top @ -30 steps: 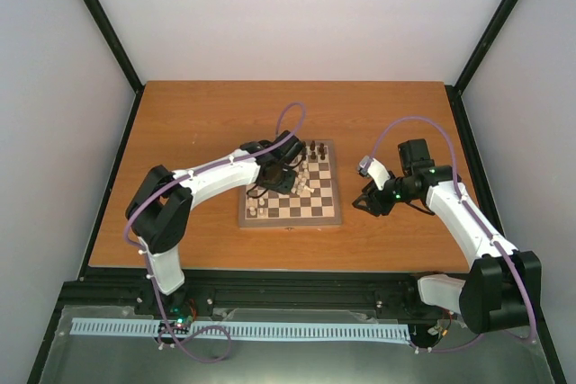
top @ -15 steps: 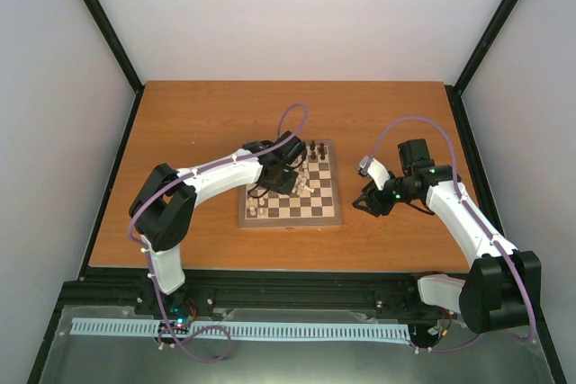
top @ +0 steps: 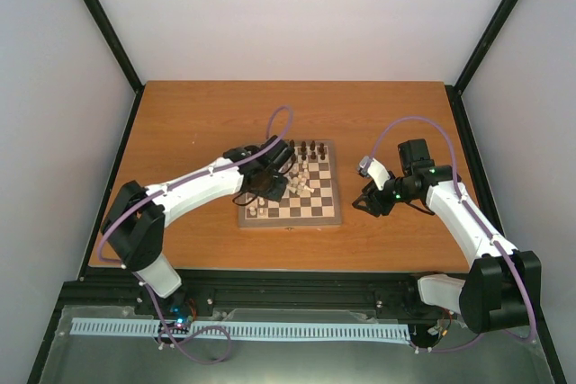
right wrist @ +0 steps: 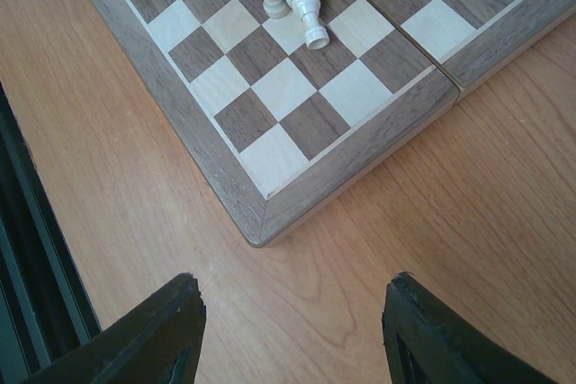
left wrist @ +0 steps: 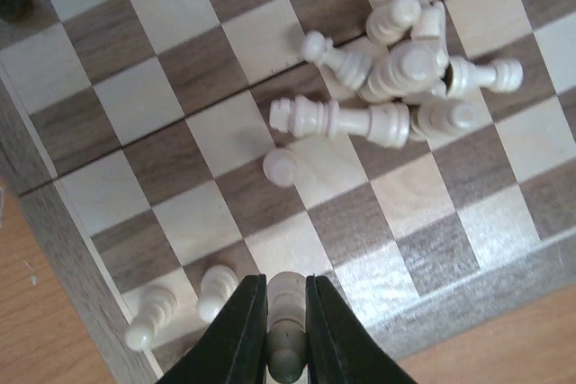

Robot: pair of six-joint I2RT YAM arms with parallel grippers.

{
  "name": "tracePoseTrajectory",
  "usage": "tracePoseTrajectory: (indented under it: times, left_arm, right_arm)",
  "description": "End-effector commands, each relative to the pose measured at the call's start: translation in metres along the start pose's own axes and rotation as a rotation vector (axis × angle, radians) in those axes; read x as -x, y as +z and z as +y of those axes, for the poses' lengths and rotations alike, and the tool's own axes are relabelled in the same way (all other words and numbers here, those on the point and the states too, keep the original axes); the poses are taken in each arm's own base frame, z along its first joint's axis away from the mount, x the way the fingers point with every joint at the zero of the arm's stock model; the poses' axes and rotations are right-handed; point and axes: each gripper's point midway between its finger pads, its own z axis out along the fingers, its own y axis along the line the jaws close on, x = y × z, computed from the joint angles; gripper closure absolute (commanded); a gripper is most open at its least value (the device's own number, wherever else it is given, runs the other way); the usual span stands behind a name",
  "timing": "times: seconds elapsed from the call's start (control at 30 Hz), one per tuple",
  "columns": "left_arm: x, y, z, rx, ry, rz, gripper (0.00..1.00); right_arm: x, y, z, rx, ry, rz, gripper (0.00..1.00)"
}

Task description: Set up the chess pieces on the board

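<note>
Left wrist, left end effector (left wrist: 286, 287) clamping cream chess piece (left wrist: 286, 305)

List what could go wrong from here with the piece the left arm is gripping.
1. The left jaws pinch a small rounded cream piece; it might slip or twist in transit.
2. Two cream pawns stand close beside it, so the jaws could knock them over.
3. The heap of toppled cream pieces mid-board could scatter if brushed.
</note>
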Motion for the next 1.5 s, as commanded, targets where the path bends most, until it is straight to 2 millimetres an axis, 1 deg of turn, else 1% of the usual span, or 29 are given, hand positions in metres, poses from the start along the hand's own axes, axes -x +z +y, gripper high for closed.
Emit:
tracePoseTrajectory:
  times: [0.0,0.13,0.23,0.33,0.57,0.73,1.07,1.3,1.47]
  left_arm:
    - [-0.018,-0.011,-0.013,-0.058,0.032,0.021,0.89]
    - [-0.03,-0.012,-0.019,-0.065,0.055,0.039,0.89]
    - [-0.038,-0.008,-0.019,-0.066,0.067,0.058,0.89]
    - [-0.041,-0.004,-0.019,-0.064,0.067,0.064,0.89]
    - [-0.039,0.006,-0.017,-0.039,0.068,0.065,0.89]
    - [-0.037,0.012,-0.02,-0.045,0.061,0.065,0.89]
    - [-0.036,0.015,-0.02,-0.041,0.056,0.062,0.86]
    - [-0.031,0.015,-0.017,-0.021,0.05,0.04,0.86]
    - [-0.033,0.018,-0.015,-0.004,0.05,0.046,0.82]
  right_arm:
    - [-0.002,0.002,0.005,0.022,-0.013,0.002,0.44]
    - [-0.001,0.002,0.005,0.02,-0.013,0.002,0.44]
    - [-0.002,0.002,0.005,0.019,-0.012,0.002,0.44]
    - [-0.002,0.002,0.005,0.018,-0.012,0.002,0.44]
    - [-0.002,0.002,0.005,0.018,-0.01,0.003,0.44]
    - [-0.002,0.002,0.005,0.019,-0.011,0.003,0.44]
    - [-0.002,0.003,0.005,0.023,-0.012,0.005,0.44]
    - [-0.003,0.003,0.005,0.024,-0.009,0.008,0.44]
    - [-0.003,0.003,0.005,0.026,-0.007,0.009,0.43]
